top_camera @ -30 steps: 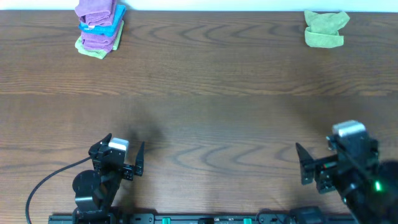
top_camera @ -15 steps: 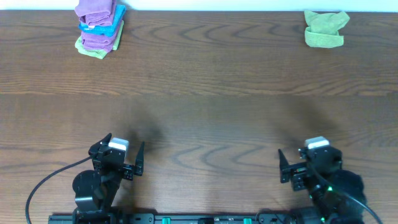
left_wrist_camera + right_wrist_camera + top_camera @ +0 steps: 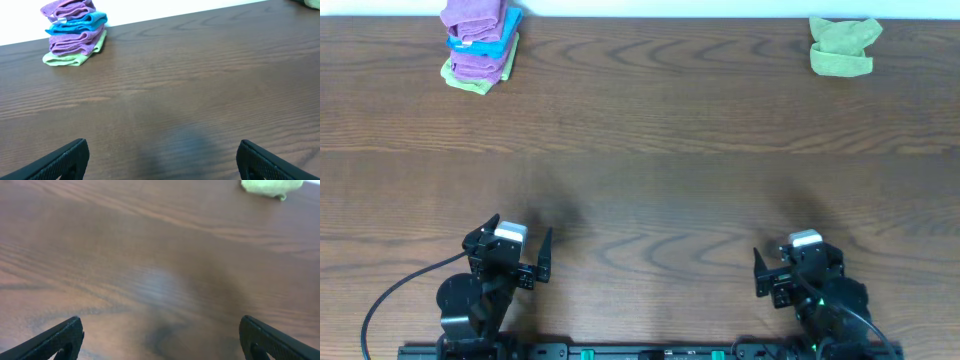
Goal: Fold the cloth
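Two folded purple cloths lie in a stack at the far left corner, one on top and one lower, with a bright blue cloth between them and a green one underneath. The left wrist view shows the same stack far ahead. My left gripper sits at the near edge, open and empty, its jaws wide apart over bare wood. Near the front right, my right gripper is open too, with nothing between its fingers.
A crumpled lime-green cloth lies at the far right corner, also seen in the right wrist view. The brown wooden table spreads between the cloths and both grippers. A black cable runs beside the left arm.
The right arm has swung left and drawn back toward the front edge, its gripper still open. The left arm and the cloths have not moved.
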`<act>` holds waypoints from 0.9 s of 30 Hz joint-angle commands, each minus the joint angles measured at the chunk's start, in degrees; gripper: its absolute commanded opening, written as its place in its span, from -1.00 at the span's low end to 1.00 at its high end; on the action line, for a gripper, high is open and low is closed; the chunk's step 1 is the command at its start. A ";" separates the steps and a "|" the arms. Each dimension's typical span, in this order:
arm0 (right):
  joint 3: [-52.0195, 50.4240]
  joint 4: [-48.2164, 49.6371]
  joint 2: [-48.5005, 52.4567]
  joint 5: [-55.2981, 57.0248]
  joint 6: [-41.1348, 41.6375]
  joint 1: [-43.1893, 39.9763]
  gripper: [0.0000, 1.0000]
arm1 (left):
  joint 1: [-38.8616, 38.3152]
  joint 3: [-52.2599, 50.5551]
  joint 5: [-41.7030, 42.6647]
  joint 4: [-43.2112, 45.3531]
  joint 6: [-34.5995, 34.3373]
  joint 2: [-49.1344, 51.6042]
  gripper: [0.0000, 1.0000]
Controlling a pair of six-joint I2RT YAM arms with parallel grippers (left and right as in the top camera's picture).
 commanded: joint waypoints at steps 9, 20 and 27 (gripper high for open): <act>-3.67 0.48 -0.63 0.35 0.02 -1.05 0.99 | -0.20 -1.31 -0.09 0.00 -0.22 -0.44 0.90; -3.67 0.46 -0.63 0.35 0.02 -1.05 0.99 | -0.20 -1.31 -0.09 0.00 -0.24 -0.44 0.91; -3.67 0.46 -0.63 0.35 0.02 -1.05 0.99 | -0.20 -1.31 -0.09 0.00 -0.22 -0.44 0.90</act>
